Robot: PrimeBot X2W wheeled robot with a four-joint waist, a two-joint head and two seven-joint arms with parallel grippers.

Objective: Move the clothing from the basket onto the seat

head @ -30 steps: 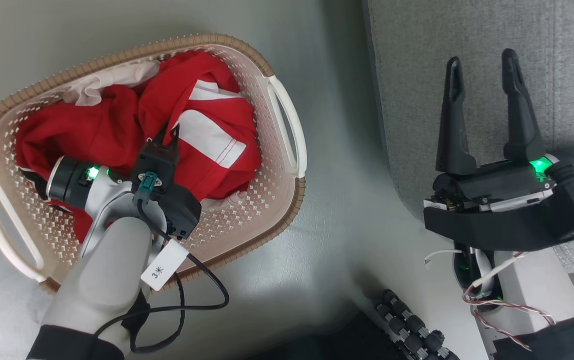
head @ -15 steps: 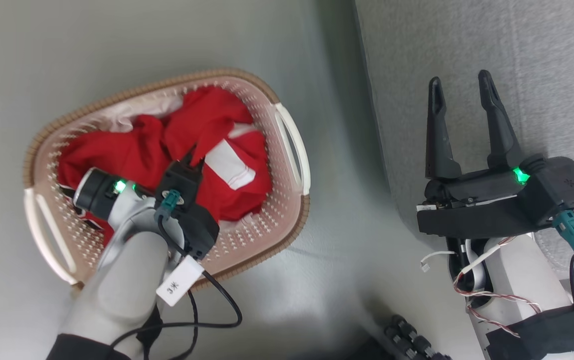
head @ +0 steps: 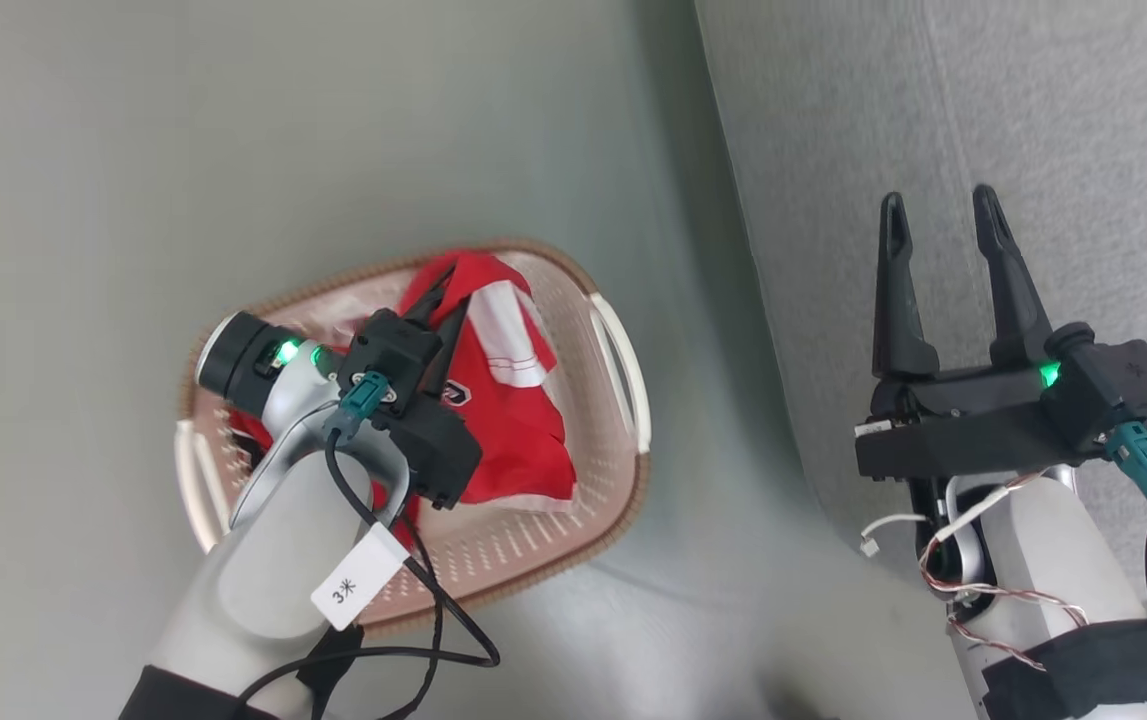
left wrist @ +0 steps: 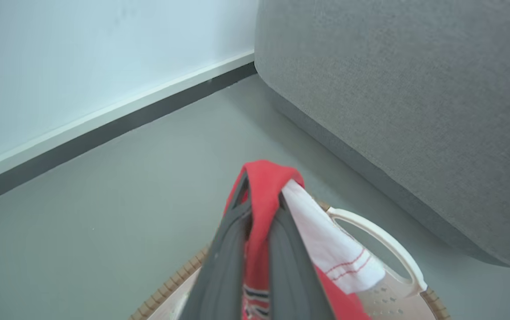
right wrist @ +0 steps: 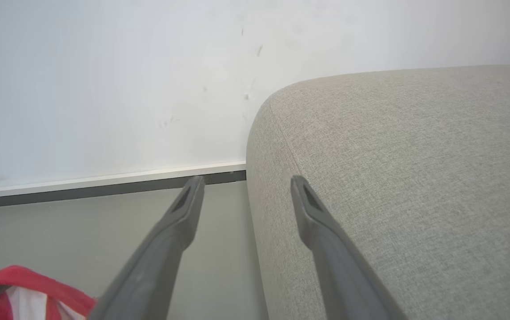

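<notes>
One garment pinched and lifted at one end, the rest still in the basket; the carry to the seat is not yet begun.
Clenched on a fold of the clothing (head: pixel 513 440), the left gripper (head: pixel 451 295) has red cloth squeezed between its two fingers, with a white striped panel draping off its right side and the rest hanging beneath it into the basket (head: pixel 518 545) directly below. More red cloth shows under its wrist. The seat (head: pixel 1033 120) lies off to this gripper's right, past the basket's near handle. The right gripper (head: pixel 938 200) hovers over the seat's edge, fingers spread and empty. This looks like the lifting step; next, I judge, comes enough height for the trailing cloth to clear the rim, then a sweep right over the cushion before letting go.
</notes>
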